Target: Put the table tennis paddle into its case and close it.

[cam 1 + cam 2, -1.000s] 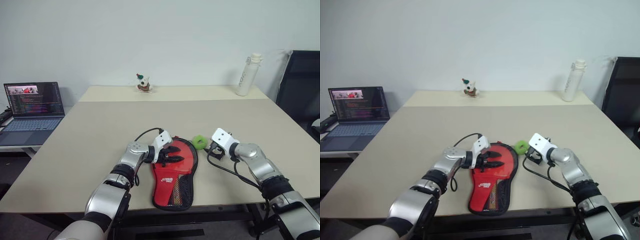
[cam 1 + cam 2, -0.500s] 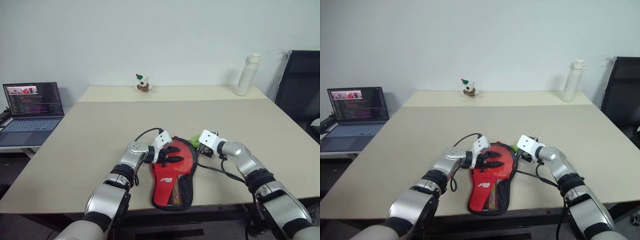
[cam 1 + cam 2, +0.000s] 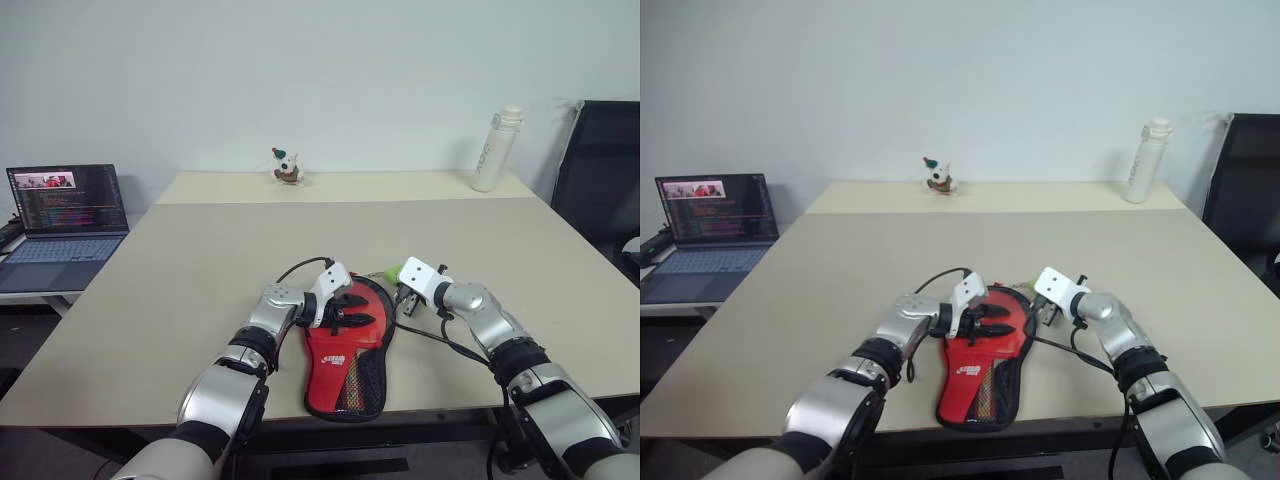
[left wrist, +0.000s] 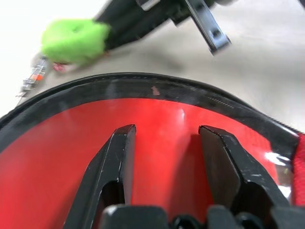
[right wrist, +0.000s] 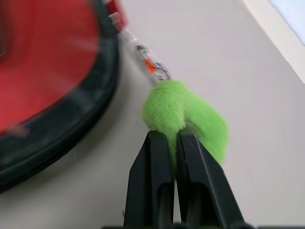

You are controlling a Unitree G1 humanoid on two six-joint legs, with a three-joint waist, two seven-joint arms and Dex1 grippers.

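Note:
The case point(image 3: 345, 350) lies flat near the table's front edge, red face up, round end away from me, black rim around it. A fluffy green pompom point(image 5: 190, 119) hangs by a short chain off the rim at the round end. My right gripper point(image 5: 172, 136) is shut on this pompom point(image 3: 392, 273), just right of the case. My left gripper point(image 3: 352, 308) rests on the round red face, with its fingers point(image 4: 119, 152) apart and nothing between them. The table tennis paddle is hidden.
An open laptop point(image 3: 65, 215) sits on a side table at the left. A white bottle point(image 3: 497, 150) stands at the far right of the table point(image 3: 200, 250), a small toy figure point(image 3: 287, 166) at the far middle. A black chair point(image 3: 600, 170) stands on the right.
My right gripper moved left to the green pompom and closed on it. The left gripper stayed on the case.

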